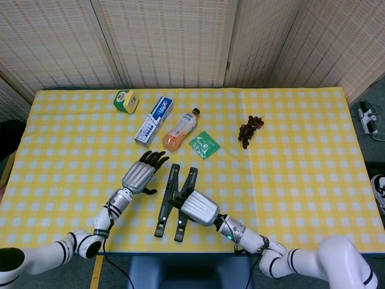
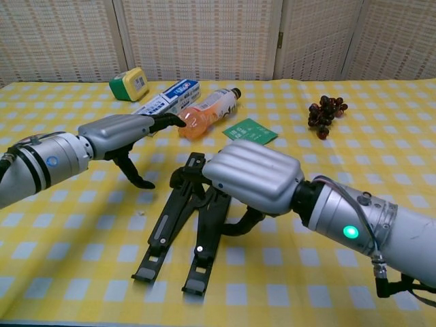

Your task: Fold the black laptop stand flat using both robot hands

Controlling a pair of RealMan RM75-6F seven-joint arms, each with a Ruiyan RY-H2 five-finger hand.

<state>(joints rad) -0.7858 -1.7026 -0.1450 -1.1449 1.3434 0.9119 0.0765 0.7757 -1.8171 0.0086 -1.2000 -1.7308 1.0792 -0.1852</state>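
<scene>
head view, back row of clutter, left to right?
Green-and-yellow tape measure → toothpaste box → orange drink bottle → green packet → grapes. The laptop stand lies nearer, under the right robot hand.

Head view high above, looking steeply down on the whole table [image 1: 313, 180], screens at 12 o'clock, chest view low and close, facing 12 o'clock across the cloth, both sharing the table's near middle
</scene>
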